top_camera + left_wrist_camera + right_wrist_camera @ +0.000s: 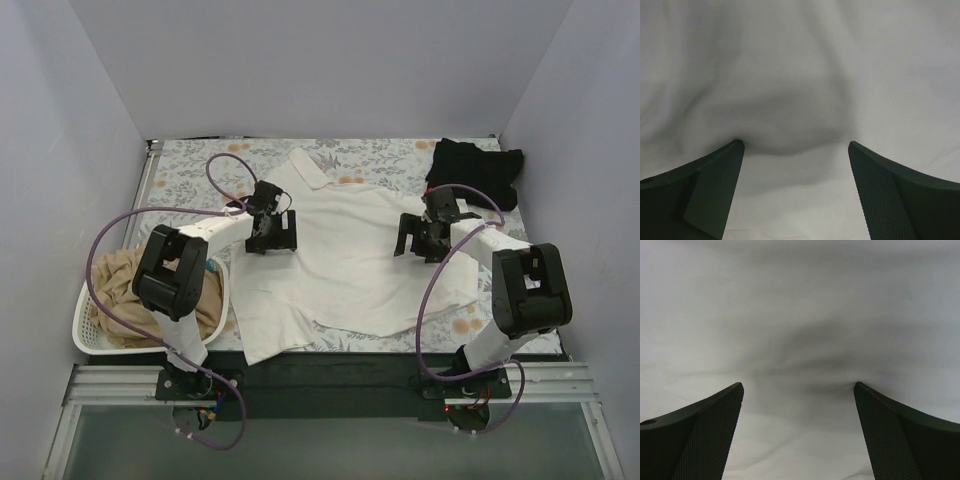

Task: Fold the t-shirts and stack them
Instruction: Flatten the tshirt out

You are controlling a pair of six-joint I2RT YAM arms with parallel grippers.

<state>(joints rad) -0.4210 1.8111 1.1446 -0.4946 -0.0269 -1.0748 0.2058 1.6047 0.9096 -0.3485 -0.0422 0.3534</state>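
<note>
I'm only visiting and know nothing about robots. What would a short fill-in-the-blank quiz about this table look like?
1. The white t-shirt lies spread out, and the left gripper and right gripper over it both have their jaws ____.
2. The black t-shirt sits at the far ____ corner of the table.
3. The tan t-shirt is heaped inside the ____.

Missing words: open; right; laundry basket.
</note>
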